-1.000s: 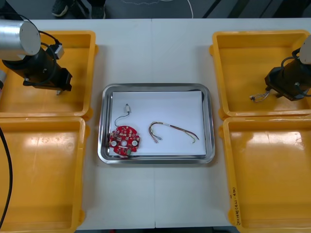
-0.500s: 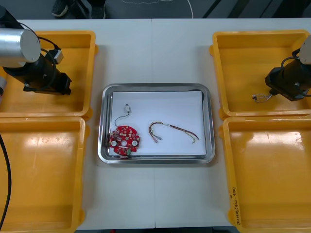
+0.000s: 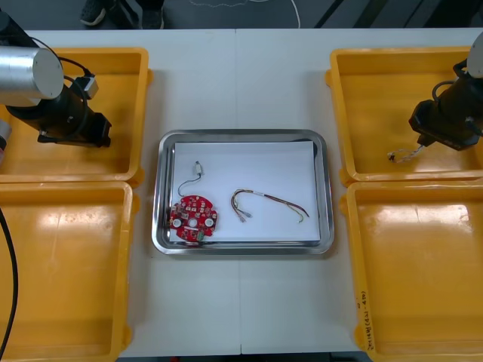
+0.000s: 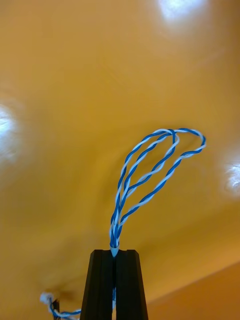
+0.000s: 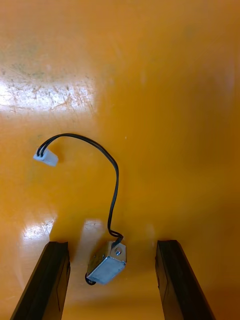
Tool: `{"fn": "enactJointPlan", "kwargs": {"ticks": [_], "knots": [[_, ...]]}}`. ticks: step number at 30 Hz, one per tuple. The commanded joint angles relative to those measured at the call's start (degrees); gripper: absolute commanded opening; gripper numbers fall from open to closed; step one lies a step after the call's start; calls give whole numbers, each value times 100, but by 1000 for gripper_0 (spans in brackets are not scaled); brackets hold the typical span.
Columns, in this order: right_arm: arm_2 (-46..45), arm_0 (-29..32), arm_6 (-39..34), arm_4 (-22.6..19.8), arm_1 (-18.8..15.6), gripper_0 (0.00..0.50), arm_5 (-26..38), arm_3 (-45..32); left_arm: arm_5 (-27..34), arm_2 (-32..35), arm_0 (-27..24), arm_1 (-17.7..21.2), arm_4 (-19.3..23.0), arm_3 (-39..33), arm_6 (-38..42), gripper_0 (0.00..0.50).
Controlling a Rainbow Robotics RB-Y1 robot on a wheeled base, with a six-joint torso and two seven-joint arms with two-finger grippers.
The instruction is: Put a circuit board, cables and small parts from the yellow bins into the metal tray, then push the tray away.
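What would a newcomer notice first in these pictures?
The central shiny metal tray holds a round red circuit board and a red and yellow cable. Over the far right yellow bin the right gripper is shut on a twisted blue and white cable; the open left gripper hovers over a small metal part in the far left yellow bin.

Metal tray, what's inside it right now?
The metal tray holds, on its white lining, a red circuit board, a thin black cable and a red and yellow cable. Anything beneath the board is covered.
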Motion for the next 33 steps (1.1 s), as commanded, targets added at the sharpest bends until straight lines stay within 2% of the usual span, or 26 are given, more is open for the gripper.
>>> {"fn": "enactJointPlan", "kwargs": {"ticks": [1,2,3,4,5,12,20,28,33], "knots": [[-35,-222,460,-11,-223,0,301,-672,-65,115,99,-70,-96,-62,-546,403],[-35,-222,503,-20,-232,0,345,-716,-65,115,99,-70,-96,-53,-537,317],[-35,-222,627,-37,-250,0,407,-830,-83,115,99,-70,-105,-62,-546,97],[-35,-231,741,-46,-250,0,486,-918,-83,115,107,-70,-105,-62,-546,33],[-35,-222,802,-46,-250,0,521,-971,-83,115,107,-70,-113,-53,-546,9],[211,-222,1628,-81,-250,0,881,-1533,-74,115,107,-114,-166,-62,-546,0],[703,-222,1743,-284,-250,0,1268,-2289,102,352,-51,-105,-175,-62,-519,0],[773,-222,1593,-978,-223,0,1690,-2843,1095,651,-508,106,-166,-202,-431,0],[1116,-214,1057,-1294,-223,0,1760,-3203,1692,976,-578,185,-201,-651,-291,0]]}}
